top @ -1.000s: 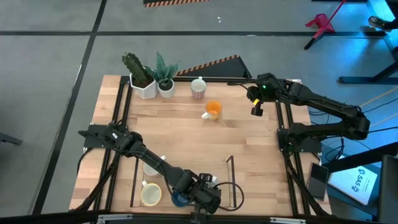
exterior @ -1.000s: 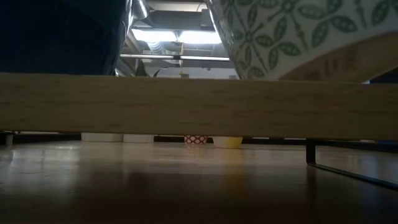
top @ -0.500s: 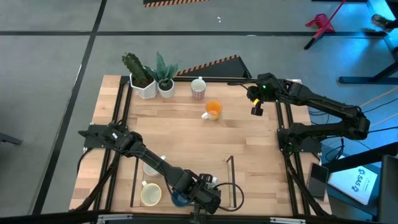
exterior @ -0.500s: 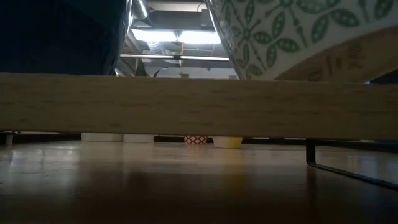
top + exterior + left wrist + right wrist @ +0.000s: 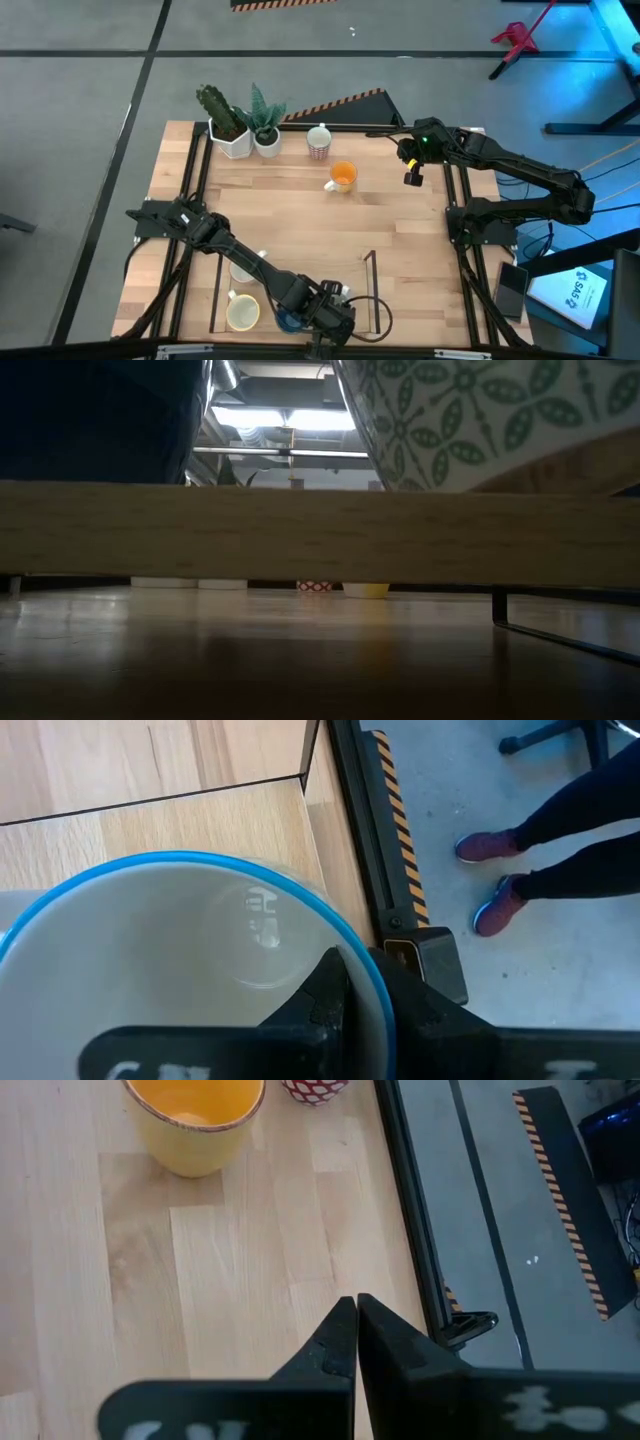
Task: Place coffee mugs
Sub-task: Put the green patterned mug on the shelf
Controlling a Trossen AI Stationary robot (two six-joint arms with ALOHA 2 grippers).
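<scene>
My left gripper [image 5: 325, 312] is over the table's near edge, shut on a mug with a blue rim and pale inside [image 5: 180, 980]. In the high view the arm covers most of it; another mug, a blue one, shows beside it. In the low view a white mug with a green leaf pattern [image 5: 480, 410] hangs tilted just above a wooden board [image 5: 320, 530]; whether it is the held mug I cannot tell. The orange mug [image 5: 342, 177] and a red-patterned white mug [image 5: 318, 143] stand on their bases at the far side. My right gripper [image 5: 355, 1305] hovers shut near the far right edge. My left gripper holds the blue-rimmed mug by its rim [image 5: 345, 935]. One finger [image 5: 325, 1000] is inside the cup and the other finger [image 5: 410, 1015] is outside the wall. The fingers come from above, pointing down into the open mouth. What the mug's base rests on is hidden.
Two white pots with green plants [image 5: 240, 135] stand at the far left corner. A cream mug [image 5: 243, 313] and a white mug [image 5: 243, 270] sit in the black wire frame [image 5: 371, 290] at the near left. A person's legs and red shoes [image 5: 500, 870] are on the floor beyond the table's edge.
In the low view the green-patterned mug has shifted a little and come lower toward the board, and less of its tan underside shows. My left gripper has hardly moved. The right arm has kept still.
</scene>
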